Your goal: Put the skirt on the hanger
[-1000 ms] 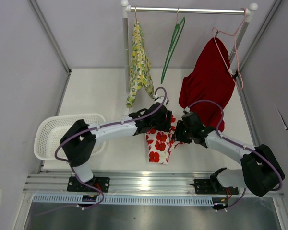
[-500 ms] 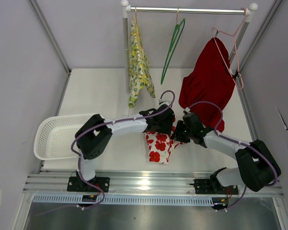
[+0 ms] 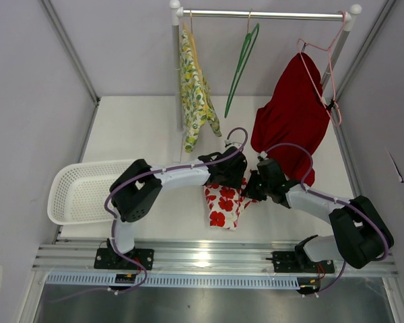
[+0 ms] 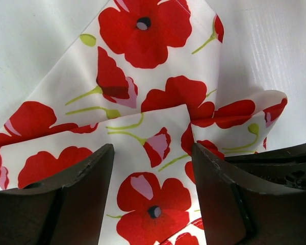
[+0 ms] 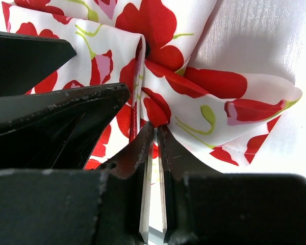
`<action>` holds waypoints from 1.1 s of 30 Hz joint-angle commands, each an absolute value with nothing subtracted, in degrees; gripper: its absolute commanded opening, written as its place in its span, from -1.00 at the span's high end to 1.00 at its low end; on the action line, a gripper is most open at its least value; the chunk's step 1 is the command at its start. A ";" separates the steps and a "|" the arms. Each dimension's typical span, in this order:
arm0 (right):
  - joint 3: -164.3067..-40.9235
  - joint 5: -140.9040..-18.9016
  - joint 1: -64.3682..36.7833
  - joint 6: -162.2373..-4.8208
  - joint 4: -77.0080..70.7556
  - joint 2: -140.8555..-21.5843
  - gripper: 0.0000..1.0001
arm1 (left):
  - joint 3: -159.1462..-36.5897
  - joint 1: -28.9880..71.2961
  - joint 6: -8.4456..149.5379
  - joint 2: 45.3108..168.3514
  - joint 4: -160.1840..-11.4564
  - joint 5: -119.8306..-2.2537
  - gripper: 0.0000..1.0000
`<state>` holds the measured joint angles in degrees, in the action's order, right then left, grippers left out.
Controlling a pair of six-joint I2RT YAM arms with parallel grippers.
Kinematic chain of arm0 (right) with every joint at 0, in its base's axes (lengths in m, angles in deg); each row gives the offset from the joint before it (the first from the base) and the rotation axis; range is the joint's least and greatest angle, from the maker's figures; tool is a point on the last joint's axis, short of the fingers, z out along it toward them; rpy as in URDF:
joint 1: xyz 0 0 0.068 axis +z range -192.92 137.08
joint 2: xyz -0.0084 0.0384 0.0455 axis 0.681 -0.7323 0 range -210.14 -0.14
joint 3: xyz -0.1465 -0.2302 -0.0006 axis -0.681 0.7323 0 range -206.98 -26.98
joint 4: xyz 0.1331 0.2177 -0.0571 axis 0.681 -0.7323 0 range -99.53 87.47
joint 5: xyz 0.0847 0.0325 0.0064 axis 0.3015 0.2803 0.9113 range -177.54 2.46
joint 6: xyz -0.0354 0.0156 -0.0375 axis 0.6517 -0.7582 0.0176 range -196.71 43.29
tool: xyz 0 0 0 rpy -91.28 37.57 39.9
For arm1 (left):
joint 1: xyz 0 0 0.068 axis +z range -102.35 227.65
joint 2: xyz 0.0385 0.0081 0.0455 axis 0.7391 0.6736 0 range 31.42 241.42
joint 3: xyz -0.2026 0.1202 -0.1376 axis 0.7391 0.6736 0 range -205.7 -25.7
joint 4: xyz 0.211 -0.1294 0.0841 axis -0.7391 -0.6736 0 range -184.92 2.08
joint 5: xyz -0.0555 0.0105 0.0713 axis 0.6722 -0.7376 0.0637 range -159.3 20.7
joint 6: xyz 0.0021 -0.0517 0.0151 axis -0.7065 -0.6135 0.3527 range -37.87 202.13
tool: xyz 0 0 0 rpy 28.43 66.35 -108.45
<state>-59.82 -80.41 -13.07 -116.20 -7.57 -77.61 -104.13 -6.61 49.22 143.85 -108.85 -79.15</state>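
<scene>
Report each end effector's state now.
Left end effector: open, over the white red-poppy-print fabric skirt.
Right end effector: closed on a fold of that skirt.

Bright, even light falls from above; shadows on the white surface (image 3: 135, 128) are faint. Glare streaks the metal rail (image 3: 206, 255) at its near edge. Wrist views show the skirt (image 4: 143, 76) sharp.

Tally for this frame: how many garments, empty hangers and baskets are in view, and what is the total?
Garments: 3 (hanging yellow floral garment, hanging red garment, white skirt with red poppies)
Empty hangers: 1 (thin green hanger)
Baskets: 1 (white mesh basket)
Total: 5
</scene>
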 commanded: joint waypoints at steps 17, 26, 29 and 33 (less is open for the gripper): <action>-59.59 -79.55 -13.48 -116.70 -5.17 -77.74 0.91 | -112.80 -9.12 53.56 148.14 -116.93 -85.92 -0.34; -59.41 -79.81 -13.83 -116.27 -5.96 -76.61 0.93 | -113.23 -9.12 53.21 148.24 -117.37 -87.76 0.33; -59.41 -79.81 -14.18 -116.09 -6.48 -76.25 0.94 | -112.80 -9.12 53.30 147.18 -118.16 -89.34 0.72; -59.50 -79.98 -14.44 -115.91 -7.63 -74.76 0.95 | -112.45 -9.12 53.30 143.33 -119.39 -91.45 1.00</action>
<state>-59.65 -79.56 -14.01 -116.18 -7.35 -76.87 -111.10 -8.77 52.67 148.74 -117.64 -88.24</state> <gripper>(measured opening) 0.060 0.025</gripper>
